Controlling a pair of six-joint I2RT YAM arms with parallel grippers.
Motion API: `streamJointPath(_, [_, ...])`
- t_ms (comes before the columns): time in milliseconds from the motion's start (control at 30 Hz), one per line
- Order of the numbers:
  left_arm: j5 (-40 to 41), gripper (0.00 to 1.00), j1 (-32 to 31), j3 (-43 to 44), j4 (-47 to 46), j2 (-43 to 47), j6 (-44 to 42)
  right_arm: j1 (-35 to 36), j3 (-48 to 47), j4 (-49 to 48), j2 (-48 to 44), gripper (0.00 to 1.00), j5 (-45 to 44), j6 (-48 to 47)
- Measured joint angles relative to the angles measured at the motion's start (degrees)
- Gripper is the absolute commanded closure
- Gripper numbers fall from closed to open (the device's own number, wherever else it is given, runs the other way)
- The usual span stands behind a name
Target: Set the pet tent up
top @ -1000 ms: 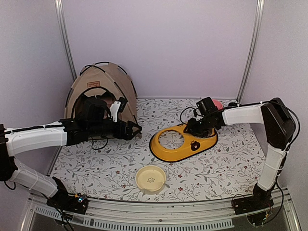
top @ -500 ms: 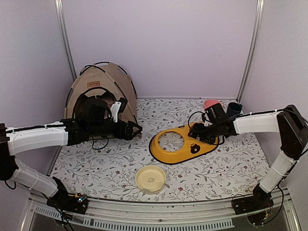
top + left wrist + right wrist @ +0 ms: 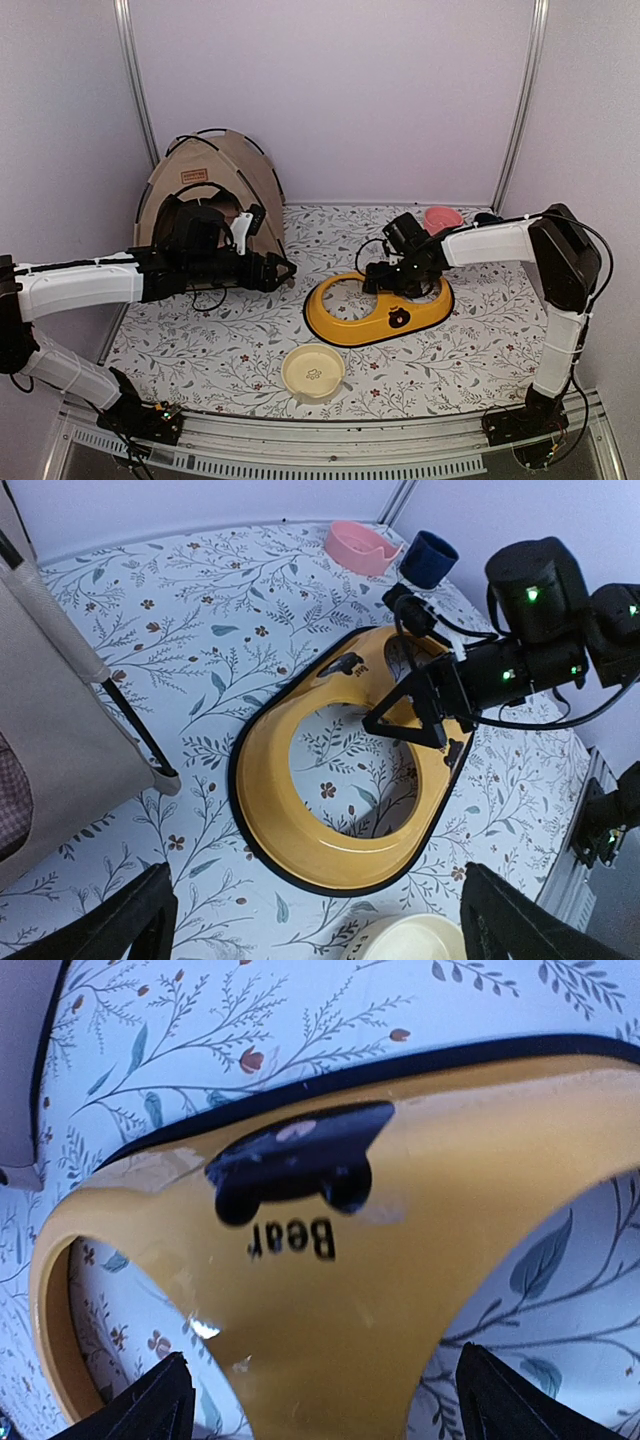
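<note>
The left pincer (image 3: 283,268) stands wide open with nothing between its fingers (image 3: 135,925), and it points across the floral-patterned surface (image 3: 200,350) toward the yellow feeder tray (image 3: 340,325). The pet tent (image 3: 215,190) stands upright just behind and to the left of this pincer, in the far left corner of the surface. Its black poles (image 3: 205,133) are arched over the beige fabric and a small brown label (image 3: 195,175) sits above the doorway. The left arm's wrist crosses in front of that doorway and hides most of the inside. In the left wrist view the tent's fabric wall (image 3: 50,710) fills the side left of the pincer, with one pole end and a corner of the fabric resting on the surface close by. The right pincer (image 3: 385,280) is well apart from the tent, to its right. It is lowered over the middle bridge of the tray, between the tray's two round openings, through which the patterned surface shows. Its fingers (image 3: 140,1405) are spread wide to either side of the bridge with gaps showing, so it grips nothing. Just ahead of the right pincer, on the tray, is a black bear print (image 3: 290,1165) with the word "Bear". A cream bowl (image 3: 313,370) lies on the surface on the near side of the tray, between the two pincers. A pink bowl (image 3: 441,217) and a dark blue cup (image 3: 428,558) sit beyond the right pincer, by the far edge.
</note>
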State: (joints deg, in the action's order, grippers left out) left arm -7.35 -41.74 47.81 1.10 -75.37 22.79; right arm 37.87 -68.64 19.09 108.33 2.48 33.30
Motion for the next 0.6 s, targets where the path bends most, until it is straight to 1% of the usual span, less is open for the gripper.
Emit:
streamJointPath(67, [0.0,0.01,0.02,0.0,0.0,0.0,0.04,-0.02,-3.89,1.79,3.58,0.08,-1.16,-2.12])
streamJointPath(167, [0.02,0.01,0.02,0.0,0.0,0.0,0.26,-0.04,-7.67,3.56,7.04,0.11,-2.58,-4.2])
streamJointPath(267, [0.07,0.01,0.02,-0.15,-0.02,0.02,0.48,-0.35,-9.81,4.85,8.66,0.18,-3.48,-5.07])
streamJointPath(400, [0.07,0.01,0.02,-0.79,0.04,0.02,0.87,-1.38,-10.14,4.94,8.96,0.23,-3.37,-3.82])
streamJointPath(600, [0.0,0.01,0.02,-0.98,0.0,0.02,1.16,-4.76,-8.0,1.01,8.24,0.23,-2.34,0.33])
